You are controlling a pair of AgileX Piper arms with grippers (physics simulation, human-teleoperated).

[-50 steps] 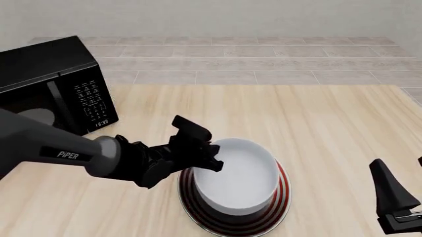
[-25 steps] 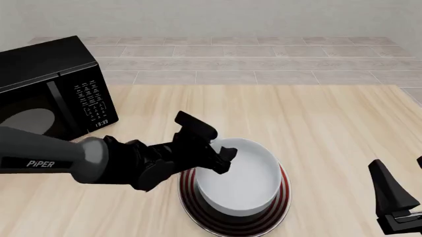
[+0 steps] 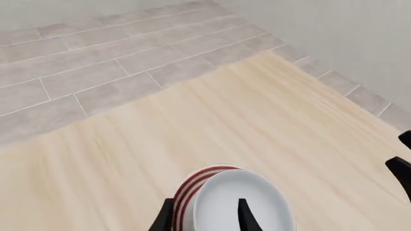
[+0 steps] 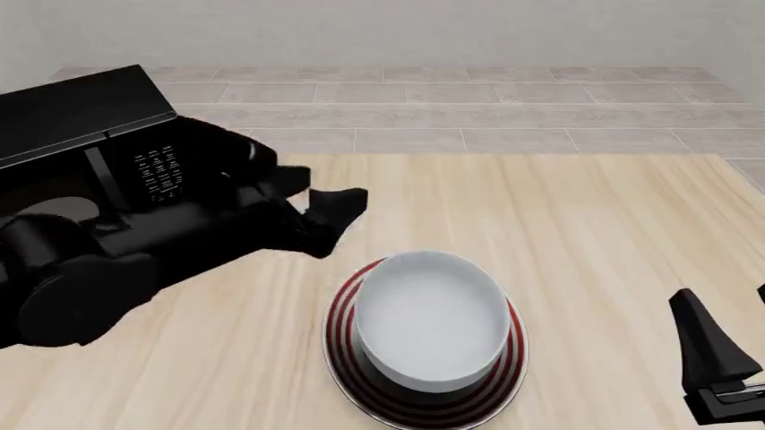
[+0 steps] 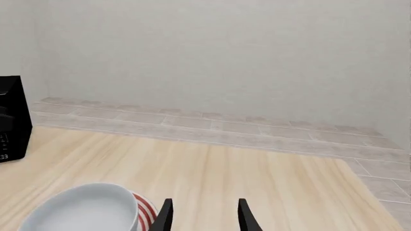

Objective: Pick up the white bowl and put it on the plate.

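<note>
step: bowl [image 4: 431,318] sitting on plate [image 4: 347,345], placing done | left gripper [image 4: 329,215] fingers spread, empty | right gripper [image 5: 203,216] fingers spread, idling | next: parking left arm clear

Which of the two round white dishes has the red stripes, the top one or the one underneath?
The one underneath: the flat plate has red rings at its rim. The white bowl sitting on it is plain.

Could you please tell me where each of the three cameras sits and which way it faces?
Front view: fixed above and behind the arms, looking forward and down at the bowl on the plate; left arm and right gripper show.
Left wrist view: behind the left fingers, looking over the bowl and plate.
Right wrist view: behind the right fingers, facing the wall, bowl alongside.
All three share bowl and plate.
</note>
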